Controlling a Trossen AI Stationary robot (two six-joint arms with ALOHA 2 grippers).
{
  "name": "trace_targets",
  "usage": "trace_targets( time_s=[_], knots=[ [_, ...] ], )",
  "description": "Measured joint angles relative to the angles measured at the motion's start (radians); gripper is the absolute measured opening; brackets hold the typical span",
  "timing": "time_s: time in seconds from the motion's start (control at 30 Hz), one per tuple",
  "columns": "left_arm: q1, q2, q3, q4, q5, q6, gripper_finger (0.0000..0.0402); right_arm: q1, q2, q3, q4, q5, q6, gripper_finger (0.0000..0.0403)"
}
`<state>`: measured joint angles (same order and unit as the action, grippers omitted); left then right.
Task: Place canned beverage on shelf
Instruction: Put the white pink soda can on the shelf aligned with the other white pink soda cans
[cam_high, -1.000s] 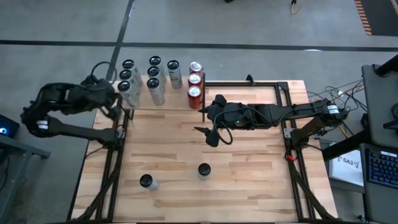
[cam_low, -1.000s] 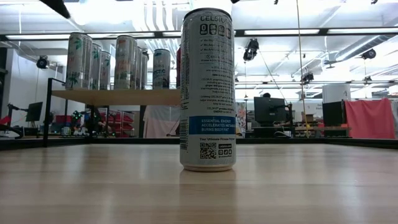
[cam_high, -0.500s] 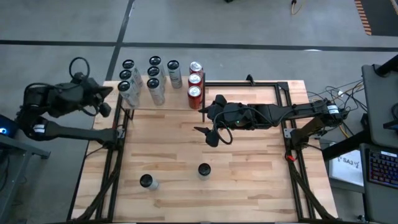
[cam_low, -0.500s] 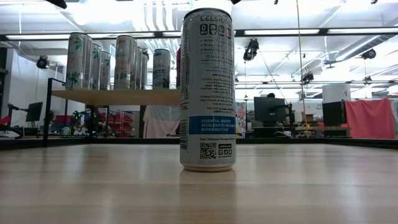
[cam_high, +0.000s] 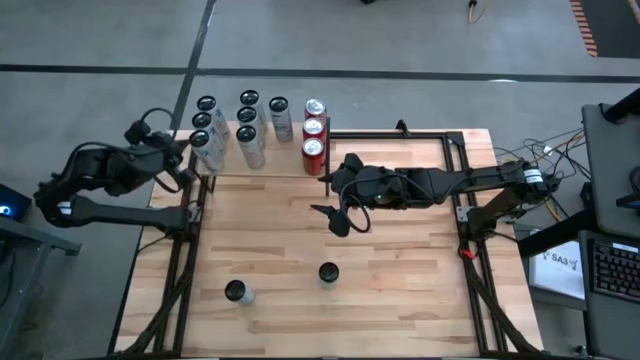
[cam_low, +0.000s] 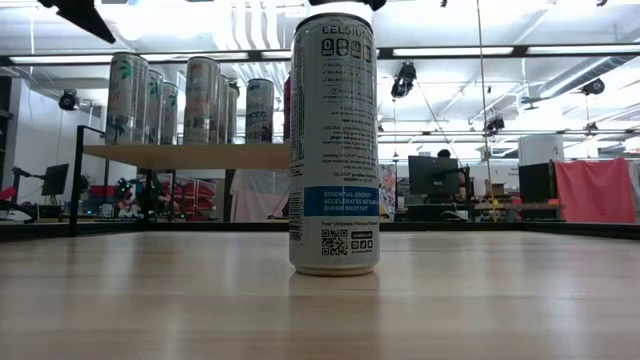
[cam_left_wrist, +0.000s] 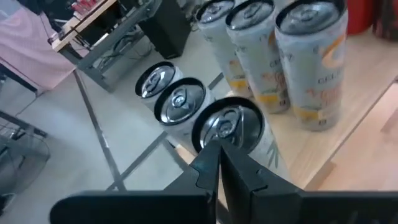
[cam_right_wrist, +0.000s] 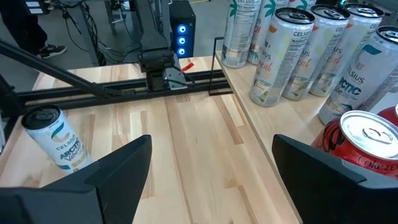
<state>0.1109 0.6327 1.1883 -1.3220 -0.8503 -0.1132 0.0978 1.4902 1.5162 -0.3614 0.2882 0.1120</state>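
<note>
While the left gripper (cam_left_wrist: 219, 163) hangs clenched and empty just above a shelf (cam_high: 262, 166) can (cam_left_wrist: 231, 127), the right gripper (cam_right_wrist: 210, 163) gapes over bare table (cam_right_wrist: 193, 143).

Bright overhead ceiling lights (cam_low: 470, 50); soft shadows; left wrist view slightly blurred

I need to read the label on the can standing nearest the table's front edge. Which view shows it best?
The low view: the can fills the frame upright, with its print and code legible. The high view shows only its top. Neither wrist view clearly shows it.
</note>
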Motion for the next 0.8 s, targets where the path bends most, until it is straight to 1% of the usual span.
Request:
trace_targets(
  time_s=[0.23, 0.43, 0.8],
  knots=[
    [0.0, -0.024, -0.063, 0.0, -0.003, 0.045, 0.0, 0.0, 0.0, 0.0, 0.0, 0.0, 0.0, 0.0322],
    [0.0, -0.047, -0.108, 0.022, 0.002, 0.05, 0.0, 0.0, 0.0, 0.0, 0.0, 0.0, -0.005, 0.0322],
    [0.0, -0.053, -0.103, 0.085, 0.004, 0.044, 0.0, 0.0, 0.0, 0.0, 0.0, 0.0, -0.007, 0.0322]
  ],
)
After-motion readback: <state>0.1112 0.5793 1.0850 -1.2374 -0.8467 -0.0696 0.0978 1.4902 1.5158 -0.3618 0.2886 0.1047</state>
